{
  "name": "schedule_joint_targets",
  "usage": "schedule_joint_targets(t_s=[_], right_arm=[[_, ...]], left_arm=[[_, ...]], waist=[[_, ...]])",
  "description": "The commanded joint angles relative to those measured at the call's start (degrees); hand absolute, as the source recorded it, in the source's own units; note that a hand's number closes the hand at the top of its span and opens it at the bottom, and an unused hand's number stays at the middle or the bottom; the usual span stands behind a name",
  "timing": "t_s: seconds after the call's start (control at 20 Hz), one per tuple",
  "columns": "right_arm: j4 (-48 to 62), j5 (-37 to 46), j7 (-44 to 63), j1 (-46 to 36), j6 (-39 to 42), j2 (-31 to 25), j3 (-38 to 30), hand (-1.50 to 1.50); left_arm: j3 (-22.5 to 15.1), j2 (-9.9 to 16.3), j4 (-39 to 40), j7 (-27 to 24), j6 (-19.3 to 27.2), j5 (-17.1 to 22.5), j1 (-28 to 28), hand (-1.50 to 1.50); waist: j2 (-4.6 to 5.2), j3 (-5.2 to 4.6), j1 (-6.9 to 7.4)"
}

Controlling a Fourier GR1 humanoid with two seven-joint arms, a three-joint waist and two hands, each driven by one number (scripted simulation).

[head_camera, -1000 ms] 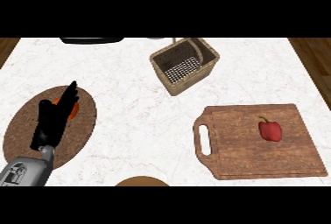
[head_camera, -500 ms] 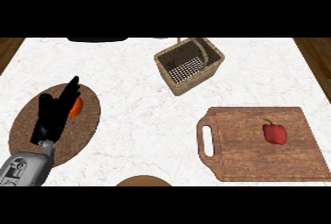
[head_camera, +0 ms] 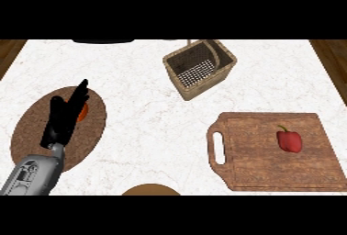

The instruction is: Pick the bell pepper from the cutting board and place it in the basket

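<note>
Head view, and the red bell pepper (head_camera: 289, 140) lies untouched on the wooden cutting board (head_camera: 271, 172) at the lower right of the frame, stem pointing up the picture, sitting in the board's right half. The board's handle slot faces left. Up above it, at the top centre, the woven basket (head_camera: 217, 55) stands tilted on the white marble counter (head_camera: 149, 92), well apart from the pepper, its mesh floor showing. Over on the left, the left hand (head_camera: 64, 120) comes in from the lower left corner on its grey forearm, fingers straight and pointing up the frame, holding nothing. It hangs over an oval brown mat (head_camera: 95, 133), and a bit of something orange (head_camera: 82, 112) peeks out just beside the fingers. A round brown shape (head_camera: 150, 190) shows at the bottom edge, centre. No right hand in shot.
</note>
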Motion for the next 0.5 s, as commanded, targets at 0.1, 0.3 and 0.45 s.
schedule_joint_targets(t_s=[0.1, 0.3, 0.45], right_arm=[[4.83, 7.33, -2.82, -2.03, -3.12, 6.41, 2.44, -1.5], [3.29, 9.33, 1.71, -5.41, -1.38, 10.0, 5.45, -1.5], [12.15, 14.09, -5.17, -7.92, -3.86, 10.4, 6.79, -1.5]], left_arm=[[2.66, 0.8, -3.46, 1.62, -2.9, 0.11, 2.31, 0.0], [2.0, -2.89, -0.17, -1.08, -1.31, -3.4, 0.12, 0.0], [4.88, -0.6, 0.04, -0.17, -4.84, -1.97, 0.53, 0.0]], waist=[[-0.04, 0.03, 0.41], [-0.01, 0.0, 0.17], [0.03, 0.02, 0.43]])
